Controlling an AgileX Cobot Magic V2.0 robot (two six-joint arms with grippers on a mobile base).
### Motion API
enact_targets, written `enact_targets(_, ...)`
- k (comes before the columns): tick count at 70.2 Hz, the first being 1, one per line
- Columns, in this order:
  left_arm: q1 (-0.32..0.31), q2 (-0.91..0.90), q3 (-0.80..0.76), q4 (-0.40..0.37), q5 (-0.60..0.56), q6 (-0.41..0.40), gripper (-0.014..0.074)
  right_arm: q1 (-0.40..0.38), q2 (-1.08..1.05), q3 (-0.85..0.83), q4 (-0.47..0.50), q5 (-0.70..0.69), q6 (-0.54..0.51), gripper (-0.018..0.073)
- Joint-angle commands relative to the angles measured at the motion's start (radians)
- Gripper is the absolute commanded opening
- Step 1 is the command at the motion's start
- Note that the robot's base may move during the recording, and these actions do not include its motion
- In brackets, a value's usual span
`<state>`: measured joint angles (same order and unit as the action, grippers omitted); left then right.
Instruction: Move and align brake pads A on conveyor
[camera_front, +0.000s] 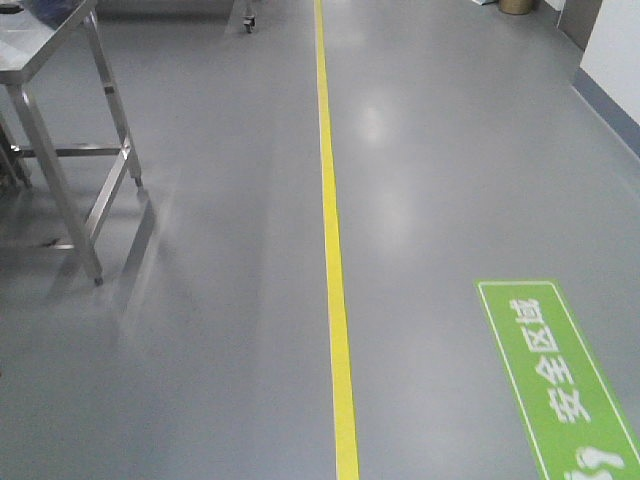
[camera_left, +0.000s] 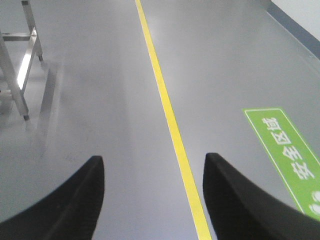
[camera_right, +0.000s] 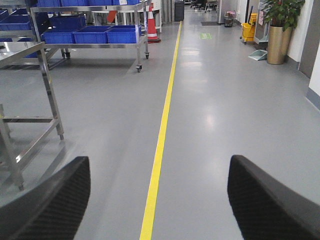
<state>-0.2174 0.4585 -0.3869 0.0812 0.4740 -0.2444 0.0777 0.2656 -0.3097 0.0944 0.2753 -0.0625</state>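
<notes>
Closest, left gripper and right gripper, both spread wide, empty. Grey floor ahead, steel table leftward, yellow line. No brake pads or conveyor in sight. Seemingly the approach step; next move calls for finding them.

The grey floor is smooth and faintly glossy (lights reflect in it); the desk is shiny steel; the right tool has matt, finely dimpled black fingers.

Bright, even overhead light — soft glare patches on grey floor; faint reflection beside steel table. L wrist view slightly soft.
</notes>
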Motion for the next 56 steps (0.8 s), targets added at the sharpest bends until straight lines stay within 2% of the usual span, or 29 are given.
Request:
enact_targets(1, -0.003, 0.005, -0.029, 0.002, -0.064, -0.005, 0.0406, -0.004, 0.011, -0.028, -0.001, -0.078, -0.004, 0.0536)
enact_targets(56, -0.003, 0.005, -0.029, 0.002, -0.063, -0.005, 0.0406, -0.004, 0.011, -0.028, -0.001, -0.078, -0.004, 0.0536)
